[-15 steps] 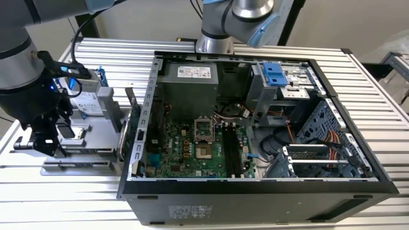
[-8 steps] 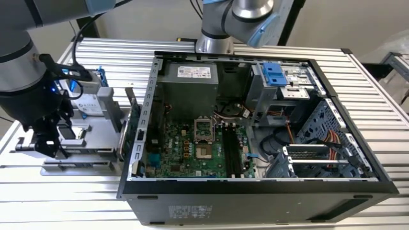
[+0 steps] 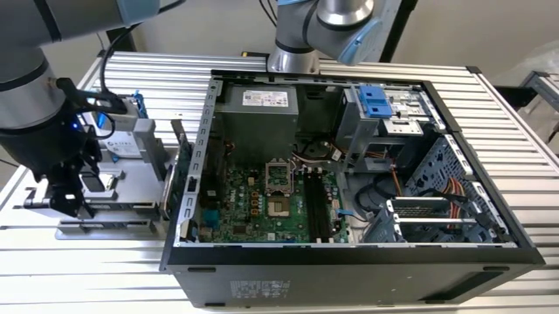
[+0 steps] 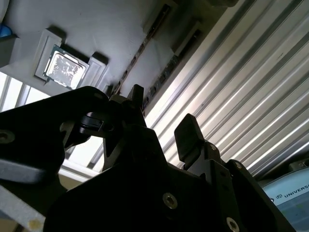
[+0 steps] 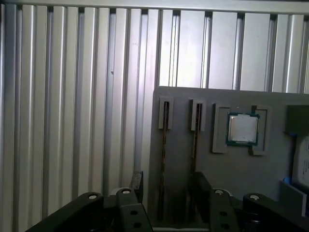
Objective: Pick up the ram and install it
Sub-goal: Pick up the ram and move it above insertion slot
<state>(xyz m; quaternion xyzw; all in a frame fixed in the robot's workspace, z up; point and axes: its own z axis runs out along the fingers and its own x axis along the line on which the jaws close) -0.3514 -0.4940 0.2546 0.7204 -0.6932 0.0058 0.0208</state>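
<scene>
The near ends of both sticks are cut off behind the gripper [image 5: 169,188] in the first wrist view. In the exterior view the open case [image 3: 349,265] crowds the tray [image 3: 131,227] on that view's right. My jaws hang spread and empty over 2 sticks on edge in tray slots. The ram [image 5: 164,145] is between the fingers [image 5: 137,186], with its twin [image 5: 195,145] beside it. A chip [image 5: 243,129] lies near.

Table [image 5: 58,96] ribbed bright metal; tray [image 5: 181,145] matt grey plastic; chip [image 5: 243,128] glossy silver; jaws matt black.
</scene>
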